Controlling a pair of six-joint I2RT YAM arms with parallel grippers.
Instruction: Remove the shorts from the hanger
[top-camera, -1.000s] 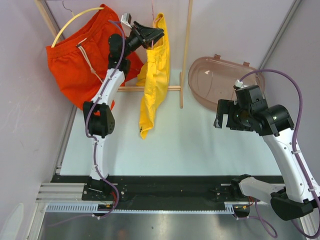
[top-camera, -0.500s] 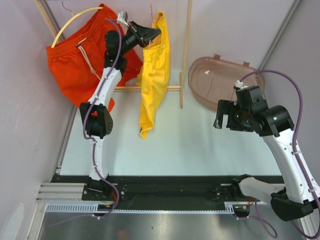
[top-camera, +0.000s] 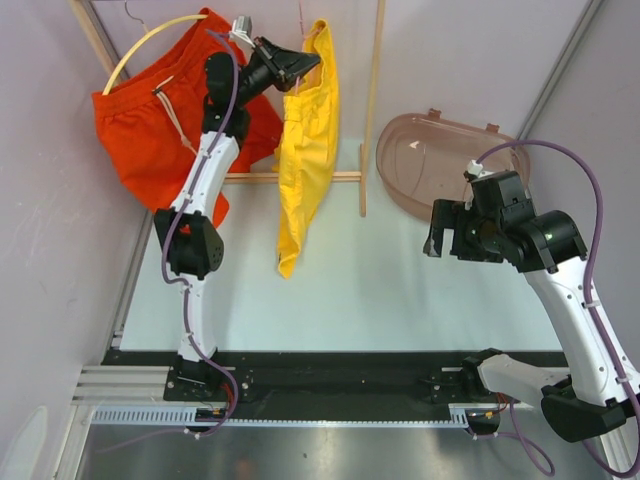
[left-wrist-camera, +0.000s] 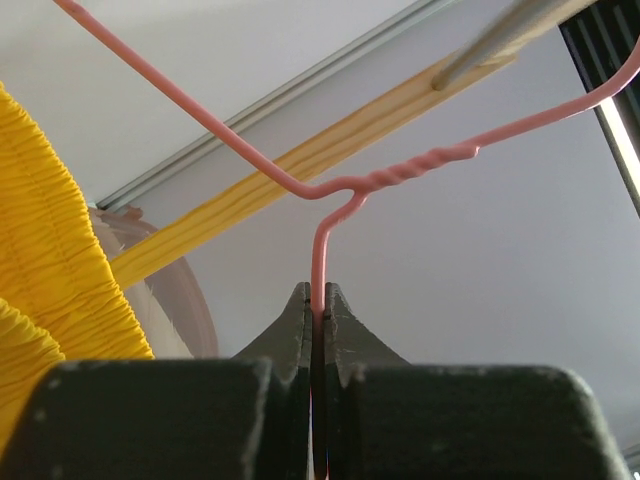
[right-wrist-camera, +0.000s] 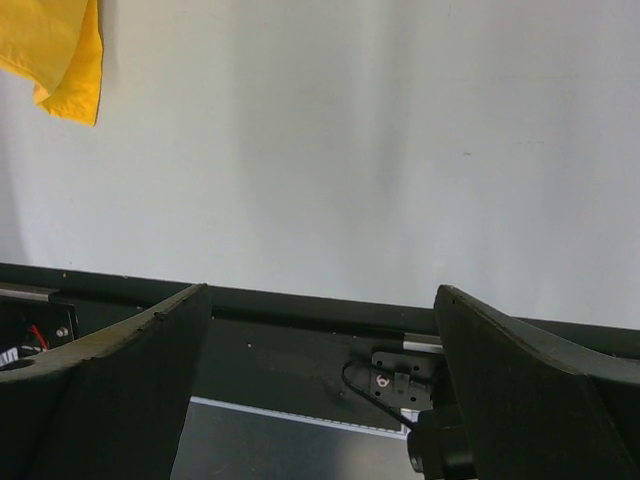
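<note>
In the overhead view, the yellow shorts (top-camera: 305, 150) hang in the upper middle of the frame from a thin pink hanger (top-camera: 303, 20) on a wooden rack (top-camera: 372, 100). Their lower end dangles over the pale table (top-camera: 350, 290). The left gripper (top-camera: 300, 65) is at the top of these shorts, with its jaws pressed together. The orange-red shorts (top-camera: 150, 130) hang at the upper left from a pale yellow hanger (top-camera: 150, 45), with a light drawstring trailing down their front. At the right sits a brown see-through tub (top-camera: 440, 160). Below it is the right gripper (top-camera: 440, 230), well apart from both pairs.

In the left wrist view, the left gripper (left-wrist-camera: 318, 300) pinches the pink hanger (left-wrist-camera: 330, 215) on its straight wire just below the twisted neck. The gathered waistband of the yellow shorts (left-wrist-camera: 50, 270) fills the left edge, and a bar of the wooden rack (left-wrist-camera: 300, 170) crosses behind.

In the right wrist view, the right gripper (right-wrist-camera: 320, 290) has its jaws spread wide with nothing between them. A corner of the yellow shorts (right-wrist-camera: 70, 50) shows at the upper left above the table (right-wrist-camera: 350, 150).
</note>
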